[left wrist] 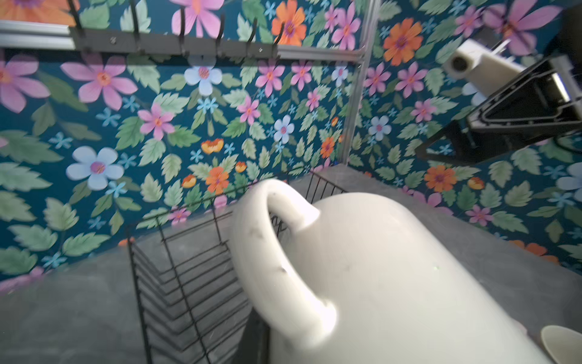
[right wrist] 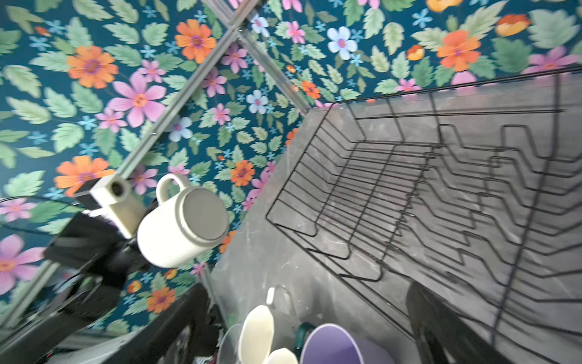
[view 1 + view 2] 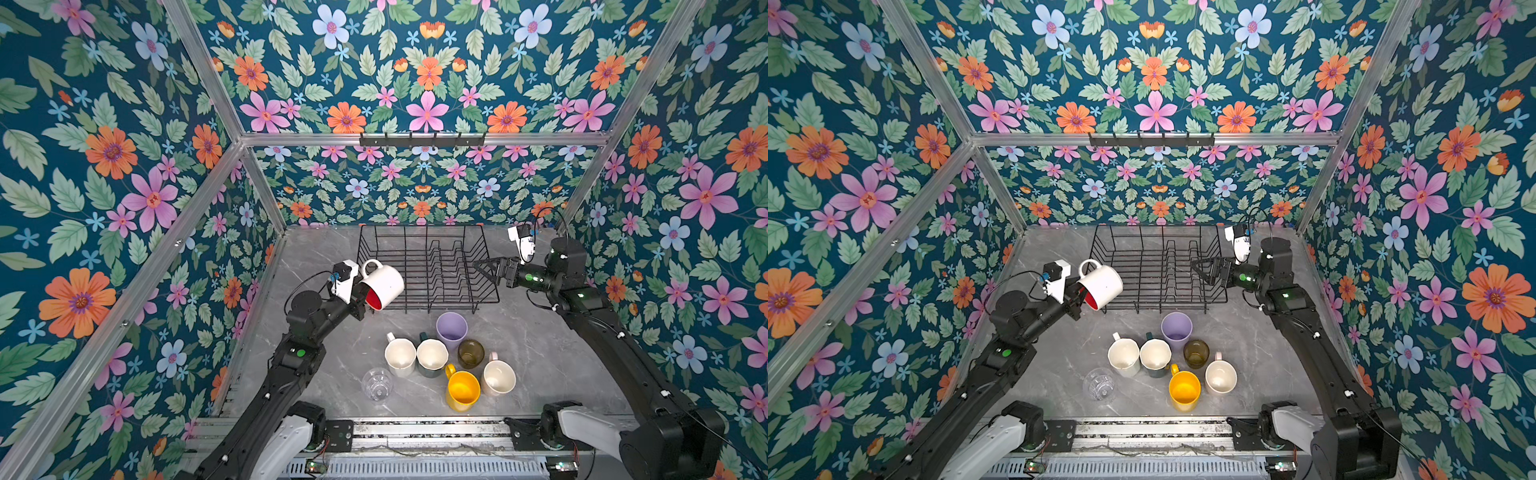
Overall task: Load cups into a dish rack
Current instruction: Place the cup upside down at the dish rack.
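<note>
seven cups are standing upright, mouths up, in a tight cluster on the grey table point(image 3: 561, 365), on the near side of the dish rack point(image 3: 432, 270). the lilac tumbler point(image 3: 451, 328) is sitting closest to the rack. the plain white mug point(image 3: 400, 355), the dark green mug point(image 3: 432, 356) and the olive-brown glass point(image 3: 471, 353) are forming a row just nearer the robot. the clear glass point(image 3: 377, 384), the yellow mug point(image 3: 462, 390) and the pale pink mug point(image 3: 498, 377) are occupying the nearest row. the eighth cup, the white mug with red inside point(image 3: 384, 282), is being held clear of the table by the left gripper point(image 3: 360, 306), whose jaws are pinching the mug wall at its red mouth. this mug is lying tilted, with its mouth facing down and back toward the arm, its base pointing toward the rack and its handle on top. in both top views it is hovering at the rack's near left corner. in the right wrist view it is showing its flat base and standing apart from the wire. the right gripper point(image 3: 484, 270) is hanging over the rack's right side wall, with its jaws spread wide and gripping nothing.
</note>
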You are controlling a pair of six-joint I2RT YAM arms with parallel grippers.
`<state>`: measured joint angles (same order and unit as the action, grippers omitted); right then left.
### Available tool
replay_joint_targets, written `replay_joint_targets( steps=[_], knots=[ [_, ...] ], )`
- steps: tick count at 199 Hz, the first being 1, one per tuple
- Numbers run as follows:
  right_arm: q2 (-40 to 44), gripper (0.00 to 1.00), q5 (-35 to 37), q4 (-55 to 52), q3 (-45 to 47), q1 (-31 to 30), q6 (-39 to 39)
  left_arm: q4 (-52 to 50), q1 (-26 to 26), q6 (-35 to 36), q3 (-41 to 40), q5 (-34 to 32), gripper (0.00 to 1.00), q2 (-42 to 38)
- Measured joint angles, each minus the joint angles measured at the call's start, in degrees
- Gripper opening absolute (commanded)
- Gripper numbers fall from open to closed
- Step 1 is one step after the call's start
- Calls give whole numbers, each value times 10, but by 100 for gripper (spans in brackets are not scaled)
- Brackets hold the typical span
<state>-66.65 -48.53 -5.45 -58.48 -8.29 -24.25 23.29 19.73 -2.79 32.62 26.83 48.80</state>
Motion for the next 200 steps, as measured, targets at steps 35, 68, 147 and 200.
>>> replay_joint_targets(
  steps=[35,68,147,200],
  knots=[
    [-9,97,-82,30,-1,-11,-23,192,-30,-94,36,136,0,122],
    [-13,97,-113,45,-19,-47,-18,348,-51,-233,83,246,0,221],
    [-53,97,-100,86,-77,-105,-29,606,-55,-533,146,410,0,346],
    [-75,97,-59,103,-115,-141,-70,668,-55,-601,147,437,0,355]
  ],
)
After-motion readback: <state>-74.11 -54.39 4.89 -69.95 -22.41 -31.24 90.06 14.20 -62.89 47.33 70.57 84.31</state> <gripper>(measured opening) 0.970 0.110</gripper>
